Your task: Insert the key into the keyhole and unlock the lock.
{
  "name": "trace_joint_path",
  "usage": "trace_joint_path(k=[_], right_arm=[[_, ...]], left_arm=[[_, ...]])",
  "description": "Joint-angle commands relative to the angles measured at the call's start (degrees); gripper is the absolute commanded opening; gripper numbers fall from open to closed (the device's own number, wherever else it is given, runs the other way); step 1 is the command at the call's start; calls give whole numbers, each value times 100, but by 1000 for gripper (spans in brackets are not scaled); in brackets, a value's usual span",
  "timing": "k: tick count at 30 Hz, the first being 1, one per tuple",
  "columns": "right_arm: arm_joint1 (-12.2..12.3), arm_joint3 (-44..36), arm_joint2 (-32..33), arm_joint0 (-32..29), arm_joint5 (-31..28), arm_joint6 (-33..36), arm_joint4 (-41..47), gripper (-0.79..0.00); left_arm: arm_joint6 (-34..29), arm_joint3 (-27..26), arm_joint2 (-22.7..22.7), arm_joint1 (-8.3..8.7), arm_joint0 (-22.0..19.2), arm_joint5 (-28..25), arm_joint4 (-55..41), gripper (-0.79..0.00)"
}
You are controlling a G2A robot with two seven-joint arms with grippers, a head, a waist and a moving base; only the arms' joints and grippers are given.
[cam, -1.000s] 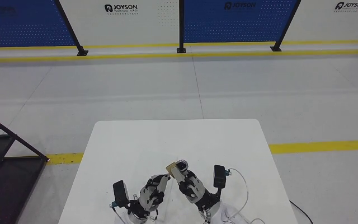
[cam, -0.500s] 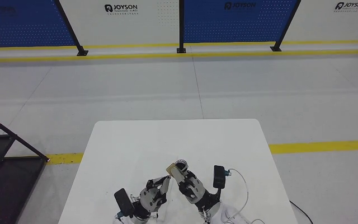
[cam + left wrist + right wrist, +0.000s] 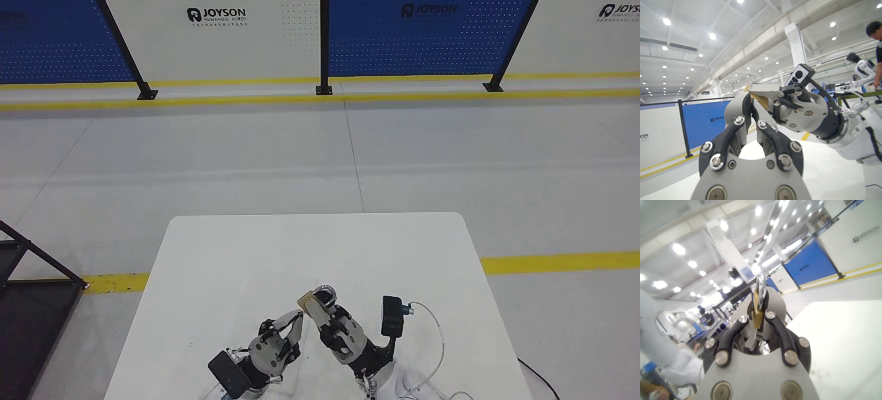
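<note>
A brass padlock (image 3: 310,301) with a silver shackle (image 3: 761,287) is held above the front of the white table (image 3: 300,250). My right gripper (image 3: 319,309) is shut on its brass body (image 3: 756,313), shackle pointing away from the wrist. My left gripper (image 3: 291,320) meets it from the left. In the left wrist view its fingers (image 3: 745,106) are pressed together, tips against the padlock (image 3: 761,99). The key between the pads is hidden.
A white cable (image 3: 432,322) loops from the right arm near the table's front right. A black frame (image 3: 30,270) stands off the table's left side. The table's far half is bare.
The left wrist has rolled while its fingertips stayed at the padlock; its black camera swung down toward the table's front edge. The right gripper and padlock kept still.
</note>
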Motion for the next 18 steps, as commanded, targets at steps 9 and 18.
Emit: trace_joint_path(k=[9,18], right_arm=[[6,-3,0,5,3,4,10,-785],[13,73,119,42,194,-41,24,-785]], left_arm=[[95,58,-26,8,-21,782,407,-785],[-100,-65,-117,66,107,-146,-244,0]])
